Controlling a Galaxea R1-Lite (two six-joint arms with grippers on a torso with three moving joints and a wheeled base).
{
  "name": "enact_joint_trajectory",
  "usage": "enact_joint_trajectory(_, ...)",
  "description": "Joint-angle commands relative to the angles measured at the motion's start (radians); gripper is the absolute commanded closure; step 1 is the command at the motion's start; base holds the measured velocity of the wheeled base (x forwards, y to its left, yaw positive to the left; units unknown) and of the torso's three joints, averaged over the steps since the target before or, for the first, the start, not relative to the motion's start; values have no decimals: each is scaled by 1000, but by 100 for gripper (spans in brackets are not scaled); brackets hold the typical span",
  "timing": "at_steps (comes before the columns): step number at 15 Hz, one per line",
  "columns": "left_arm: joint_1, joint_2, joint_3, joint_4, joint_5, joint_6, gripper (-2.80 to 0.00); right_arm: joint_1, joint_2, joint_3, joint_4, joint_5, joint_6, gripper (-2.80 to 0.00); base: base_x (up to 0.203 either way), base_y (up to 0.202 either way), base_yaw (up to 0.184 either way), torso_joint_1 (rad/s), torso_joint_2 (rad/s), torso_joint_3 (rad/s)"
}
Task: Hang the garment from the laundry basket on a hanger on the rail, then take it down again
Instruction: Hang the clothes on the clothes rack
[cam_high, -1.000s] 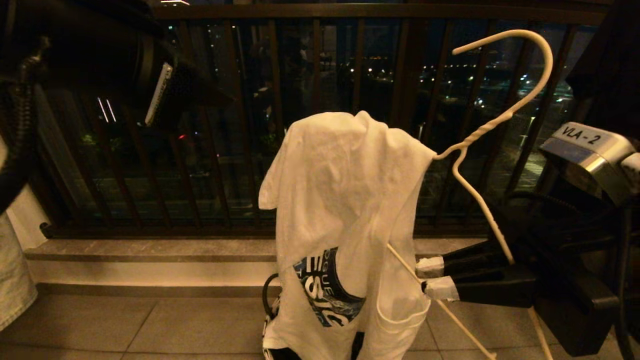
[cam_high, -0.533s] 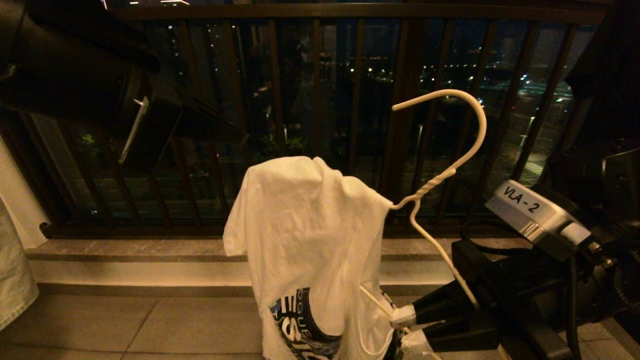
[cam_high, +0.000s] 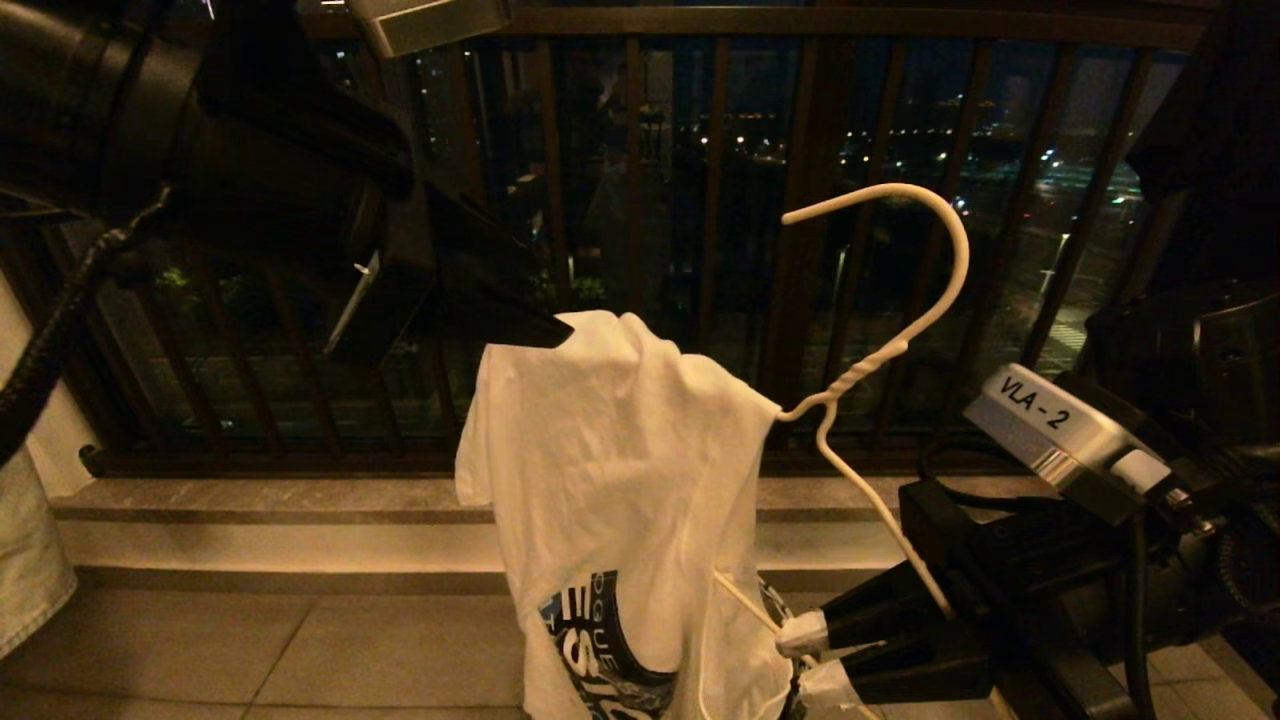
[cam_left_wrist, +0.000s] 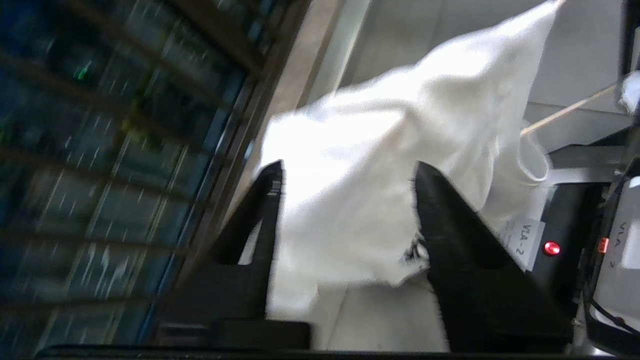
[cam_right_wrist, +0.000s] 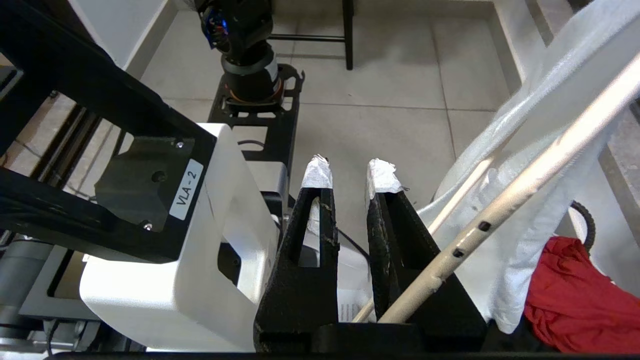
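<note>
Dark vertical railing bars (cam_high: 640, 200) and city lights fill the background behind us, above a tiled floor (cam_high: 300, 650). Our right tool (cam_high: 812, 655) is clamped narrow on the white wire hanger (cam_high: 905, 340), held tilted, hook uppermost. Draped over one hanger arm is the white T-shirt (cam_high: 620, 470), blue print low. Our left tool (cam_left_wrist: 345, 175) stands wide at the shirt's top. A red cloth (cam_right_wrist: 570, 295) lies below.
</note>
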Motion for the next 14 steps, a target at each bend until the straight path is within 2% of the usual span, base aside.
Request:
enact_joint_trajectory(1, 6, 38, -3, -19, -21, 10, -280, -6, 6, -4, 0, 4, -1, 0, 0, 0, 0, 0, 0, 0)
enact_joint_trajectory(5, 16, 50, 16, -15, -171, 8, -280, -27, -23, -3, 3, 4, -1, 0, 0, 0, 0, 0, 0, 0)
enact_joint_trajectory(7, 23, 60, 16, 18, -216, 9, -280, -26, -23, -2, 4, 4, -1, 0, 0, 0, 0, 0, 0, 0)
enact_joint_trajectory(9, 36, 88, 7, -18, -238, 14, -280, -24, -19, 0, 7, 4, -2, 0, 0, 0, 0, 0, 0, 0)
enact_joint_trajectory(10, 42, 100, 10, -80, -241, 24, -280, -23, -17, 1, 7, 4, -1, 0, 0, 0, 0, 0, 0, 0)
enact_joint_trajectory(14, 44, 140, 14, -96, -242, 47, -280, -23, -12, -2, 6, 4, -3, 0, 0, 0, 0, 0, 0, 0)
